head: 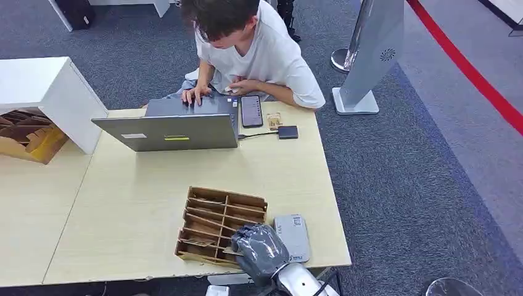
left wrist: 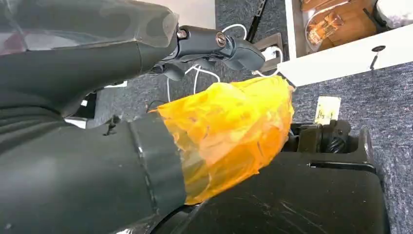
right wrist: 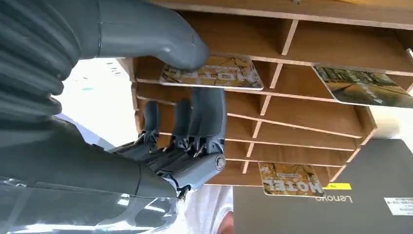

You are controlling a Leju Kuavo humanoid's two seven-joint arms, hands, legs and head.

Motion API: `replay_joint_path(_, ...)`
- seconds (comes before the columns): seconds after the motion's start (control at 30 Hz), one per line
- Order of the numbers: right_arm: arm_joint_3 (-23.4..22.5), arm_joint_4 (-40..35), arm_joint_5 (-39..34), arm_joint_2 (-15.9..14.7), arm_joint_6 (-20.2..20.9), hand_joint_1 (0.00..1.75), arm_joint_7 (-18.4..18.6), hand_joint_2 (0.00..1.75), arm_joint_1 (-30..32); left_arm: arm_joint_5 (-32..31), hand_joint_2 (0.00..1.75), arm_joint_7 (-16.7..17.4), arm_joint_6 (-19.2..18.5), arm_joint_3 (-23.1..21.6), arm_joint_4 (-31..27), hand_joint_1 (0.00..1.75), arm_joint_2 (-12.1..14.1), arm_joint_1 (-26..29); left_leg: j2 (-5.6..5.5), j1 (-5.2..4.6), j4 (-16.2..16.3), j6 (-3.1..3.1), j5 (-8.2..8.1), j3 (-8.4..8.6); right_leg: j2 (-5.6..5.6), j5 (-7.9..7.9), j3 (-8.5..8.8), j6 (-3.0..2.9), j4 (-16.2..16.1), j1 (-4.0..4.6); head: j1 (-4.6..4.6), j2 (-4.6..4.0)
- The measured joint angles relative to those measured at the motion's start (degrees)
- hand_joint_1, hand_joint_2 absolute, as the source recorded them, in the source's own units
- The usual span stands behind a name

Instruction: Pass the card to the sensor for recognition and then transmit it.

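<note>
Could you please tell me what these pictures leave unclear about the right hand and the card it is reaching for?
- Head view: the right hand covers the near corner of the wooden rack, hiding the card.
- Right wrist view: the thumb overlaps the card; whether the fingers press it from the other side cannot be told.
- Card print: too blurred to read fully.

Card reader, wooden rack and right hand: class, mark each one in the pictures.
Card reader [head: 292, 236], head view, on its grey top face.
Wooden rack [head: 210, 211], head view, on a middle divider.
Right hand [head: 259, 250], head view, on the back of the hand.
</note>
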Motion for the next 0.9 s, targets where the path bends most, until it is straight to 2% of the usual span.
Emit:
replay_joint_path(0.13,0.00,0.07,-0.15,0.04,-0.15,1.48,0.13,1.75,-0.02,-0.11,0.00,0.00,0.00,0.00,0.00,0.00,0.00,0.00,0.00,0.00,0.00,0.00,0.00,0.00,0.00,0.00,0.00,0.00,0.00,0.00,0.00,0.00)
replay_joint_path(0.17,0.00,0.09,-0.15,0.04,-0.31,1.62,0.13,1.75,-0.02,-0.11,0.00,0.00,-0.02,0.00,0.00,0.00,-0.04,0.00,0.00,0.00,0.00,0.00,0.00,0.00,0.00,0.00,0.00,0.00,0.00,0.00,0.00,0.00)
replay_joint_path(0.27,0.00,0.20,-0.22,0.04,-1.07,1.69,-0.07,1.75,-0.02,-0.26,0.00,0.00,-0.20,0.00,0.00,0.00,-0.13,-0.01,0.00,0.00,0.00,0.00,0.00,0.00,0.00,0.00,0.00,0.00,0.00,0.00,0.00,0.00)
replay_joint_path(0.4,0.00,0.44,-0.31,0.07,-2.03,1.68,-0.39,1.75,0.00,-0.50,0.00,0.00,-0.33,0.00,0.00,0.00,-0.13,-0.02,0.00,0.00,0.00,0.00,0.00,0.00,0.00,0.00,0.00,0.00,0.00,0.00,0.00,0.00)
replay_joint_path(0.57,-0.02,0.46,-0.31,0.07,-3.47,1.75,-1.14,1.75,0.05,-0.70,0.00,-0.02,-0.48,0.00,0.00,0.00,-0.13,-0.05,0.00,0.00,0.00,0.00,0.00,0.00,0.00,0.00,-0.01,0.00,0.00,0.00,0.00,0.00)
replay_joint_path(0.67,-0.02,0.44,-0.28,0.07,-4.22,1.71,-1.42,1.75,0.05,-0.83,0.00,-0.24,-0.52,0.00,0.00,0.00,-0.13,-0.06,0.00,0.00,0.00,0.00,0.00,0.00,0.00,0.00,-0.01,0.00,0.00,0.00,0.00,0.00)
replay_joint_path(0.8,-0.83,-0.35,1.09,1.40,-0.03,1.71,-1.95,1.75,-0.71,-1.05,0.00,-0.24,-0.48,0.00,0.00,0.00,-0.15,-0.12,0.01,0.00,0.00,0.00,0.00,0.01,0.04,0.00,-0.01,0.00,0.00,0.00,0.00,0.00)
replay_joint_path(0.9,-1.33,-0.68,1.42,1.99,0.74,1.73,-2.10,1.75,-0.84,-1.11,0.00,-0.24,-0.48,0.00,0.00,0.00,-0.24,-0.16,0.00,0.00,0.00,0.00,0.00,0.00,0.00,0.00,0.00,0.00,0.00,0.00,0.02,0.00)
